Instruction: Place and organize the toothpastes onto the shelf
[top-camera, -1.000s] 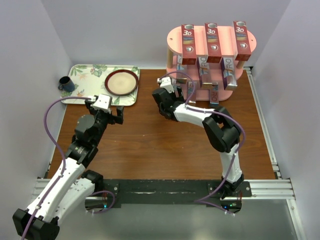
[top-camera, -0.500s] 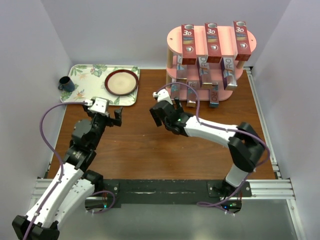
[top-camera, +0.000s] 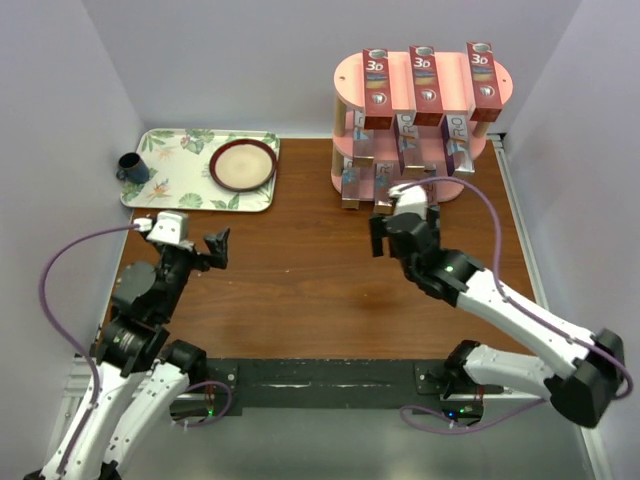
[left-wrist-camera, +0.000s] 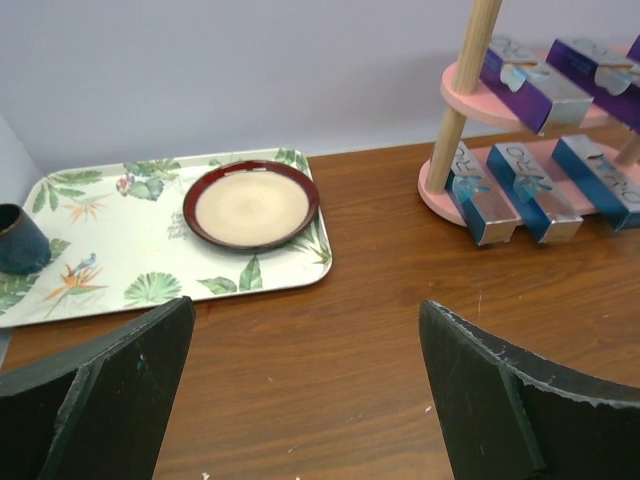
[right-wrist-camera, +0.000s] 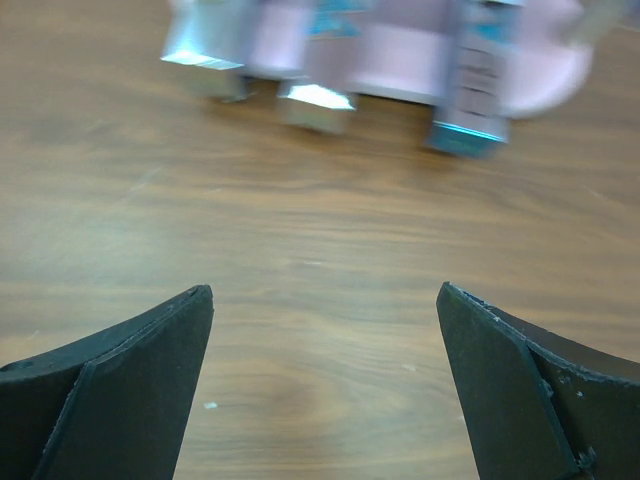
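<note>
The pink three-tier shelf (top-camera: 345, 80) stands at the back right. Three red toothpastes (top-camera: 425, 85) lie side by side on its top board. Silver and purple ones (top-camera: 405, 140) fill the middle board, and blue and silver ones (top-camera: 352, 185) rest on the bottom board. My right gripper (top-camera: 405, 222) hovers open just in front of the shelf, empty; its wrist view shows blurred carton ends (right-wrist-camera: 470, 90) ahead of the gripper (right-wrist-camera: 325, 290). My left gripper (top-camera: 205, 250) is open and empty over the table's left side. From that gripper (left-wrist-camera: 306, 305) I see blue cartons (left-wrist-camera: 530, 185) and purple ones (left-wrist-camera: 530, 85).
A floral tray (top-camera: 170, 180) lies at the back left with a red-rimmed plate (top-camera: 242, 164) and a dark cup (top-camera: 132, 168) on it. White walls close in the left, back and right. A metal rail (top-camera: 520, 230) runs along the table's right edge.
My right gripper has drawn back from the shelf's bottom board and swung right, its jaws opening wider. The left arm has pulled back toward the near left.
</note>
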